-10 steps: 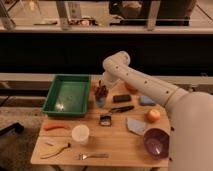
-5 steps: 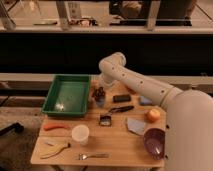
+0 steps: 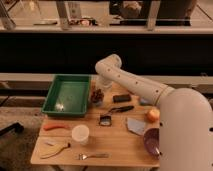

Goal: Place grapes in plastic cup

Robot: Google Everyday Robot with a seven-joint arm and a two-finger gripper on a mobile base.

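Note:
The grapes (image 3: 97,94), a small dark reddish-purple bunch, are seen against the wooden table (image 3: 115,145) just right of the green tray. My gripper (image 3: 98,88) hangs down from the white arm (image 3: 135,84) directly over the grapes and hides their top; whether it touches them is unclear. The plastic cup (image 3: 80,134), white and translucent, stands upright near the table's front left, well in front of the grapes.
A green tray (image 3: 66,95) sits at the back left. A carrot (image 3: 55,126), a banana (image 3: 55,149) and a fork (image 3: 93,156) lie near the cup. Black tools (image 3: 121,99), a small square item (image 3: 105,120), an orange (image 3: 152,115) and a purple bowl (image 3: 151,141) are to the right.
The arm has swung a little to the left, and the grapes have shifted left along with it. The things on the table have not moved.

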